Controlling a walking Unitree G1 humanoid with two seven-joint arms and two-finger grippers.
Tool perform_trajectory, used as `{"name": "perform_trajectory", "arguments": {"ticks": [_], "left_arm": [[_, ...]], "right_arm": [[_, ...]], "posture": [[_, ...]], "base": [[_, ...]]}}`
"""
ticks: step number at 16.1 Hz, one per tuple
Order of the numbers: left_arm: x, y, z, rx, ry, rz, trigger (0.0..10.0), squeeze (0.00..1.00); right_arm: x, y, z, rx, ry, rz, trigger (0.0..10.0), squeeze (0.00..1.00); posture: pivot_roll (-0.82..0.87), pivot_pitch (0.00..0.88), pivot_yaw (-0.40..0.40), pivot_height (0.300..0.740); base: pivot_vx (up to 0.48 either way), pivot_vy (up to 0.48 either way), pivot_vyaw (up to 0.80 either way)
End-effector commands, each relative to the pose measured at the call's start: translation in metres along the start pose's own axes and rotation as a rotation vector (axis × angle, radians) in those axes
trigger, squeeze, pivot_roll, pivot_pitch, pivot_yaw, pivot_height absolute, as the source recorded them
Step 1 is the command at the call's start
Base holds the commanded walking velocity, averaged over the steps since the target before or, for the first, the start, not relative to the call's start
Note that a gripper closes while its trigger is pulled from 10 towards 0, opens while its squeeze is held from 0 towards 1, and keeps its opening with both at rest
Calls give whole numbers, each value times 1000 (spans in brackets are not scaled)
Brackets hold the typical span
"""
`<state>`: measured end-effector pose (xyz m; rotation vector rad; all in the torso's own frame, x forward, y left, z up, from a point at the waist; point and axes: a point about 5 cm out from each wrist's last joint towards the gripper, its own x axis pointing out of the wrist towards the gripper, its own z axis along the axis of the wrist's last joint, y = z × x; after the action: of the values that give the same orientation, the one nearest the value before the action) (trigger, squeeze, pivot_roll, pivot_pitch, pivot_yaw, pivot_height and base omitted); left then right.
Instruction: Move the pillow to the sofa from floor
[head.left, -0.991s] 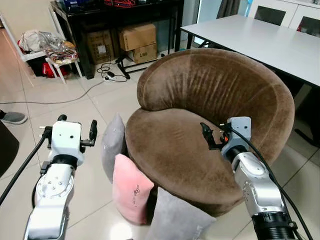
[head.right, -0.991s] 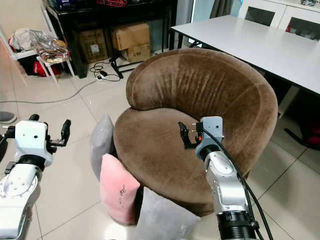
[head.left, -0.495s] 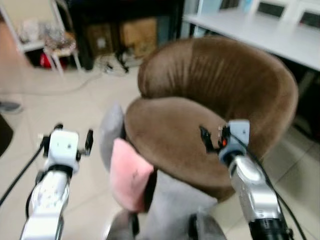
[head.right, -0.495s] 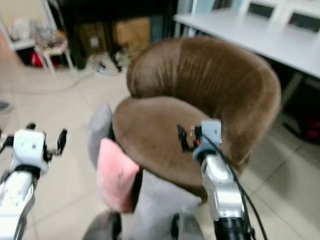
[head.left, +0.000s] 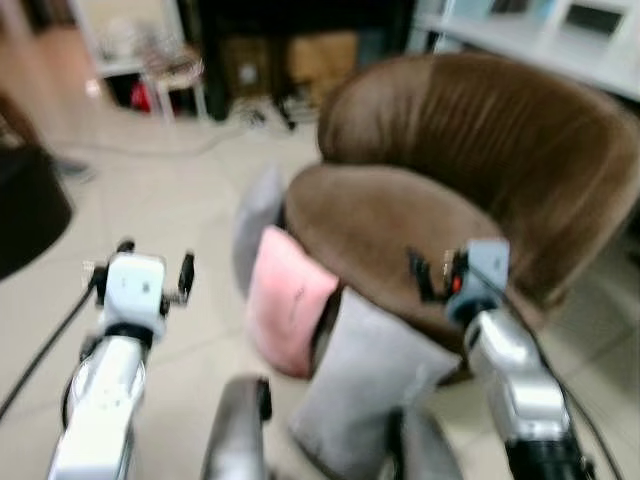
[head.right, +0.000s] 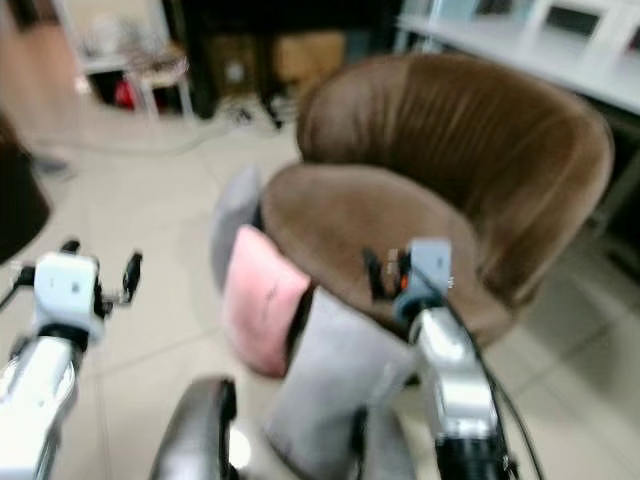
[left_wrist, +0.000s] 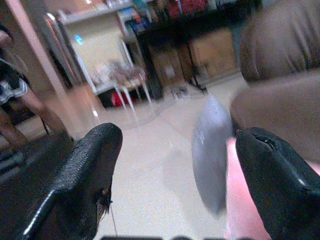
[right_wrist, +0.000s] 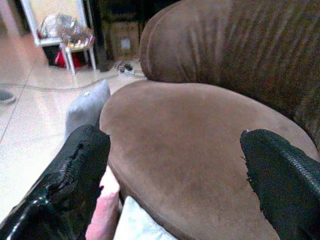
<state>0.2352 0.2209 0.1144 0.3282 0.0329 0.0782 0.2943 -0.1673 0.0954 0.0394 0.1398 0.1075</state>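
Hovering left pincer (head.left: 140, 272), spread wide

A pale, glossy tiled floor (head.left: 180, 215) fills the room, blurred. At the back stands a dark black shelving unit (head.left: 300, 30) with brown cardboard boxes (head.left: 320, 60) tucked underneath. Beside it is a small white-legged stool (head.left: 165, 75) piled with a crinkled clear plastic bundle, with something red (head.left: 143, 97) low behind it. A long white desk (head.left: 560, 50) runs along the far right. A large dark rounded shape (head.left: 25, 205) sits at the left edge.
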Motion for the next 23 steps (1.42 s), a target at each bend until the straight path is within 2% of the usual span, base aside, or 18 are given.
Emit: {"name": "perform_trajectory", "arguments": {"ticks": [1,9,11,16,20,23], "left_arm": [[4,1,7,2,-31,-3,10000,0],[5,1,6,5,-26,-3,10000,0],[5,2,6,5,-26,-4,10000,0],[6,2,5,-2,-26,-5,10000,0],[6,1,5,-20,-27,-9,10000,0],[6,2,5,-26,-26,-11,10000,0]], "right_arm": [[1,1,-1,-6,6,-4,10000,0],[2,3,-5,6,37,-19,10000,0],[1,4,-7,29,39,-24,10000,0],[1,5,-8,12,41,-30,10000,0],[2,5,-6,0,30,-31,10000,0],[2,6,-8,13,52,-25,10000,0]], "posture": [[-9,0,0,580],[-9,0,0,580],[-9,0,0,560],[-13,0,6,510],[-14,0,6,510],[-14,0,6,510]], "base": [[0,0,0],[0,0,0],[0,0,0],[0,0,0],[0,0,0],[274,0,-692]]}}
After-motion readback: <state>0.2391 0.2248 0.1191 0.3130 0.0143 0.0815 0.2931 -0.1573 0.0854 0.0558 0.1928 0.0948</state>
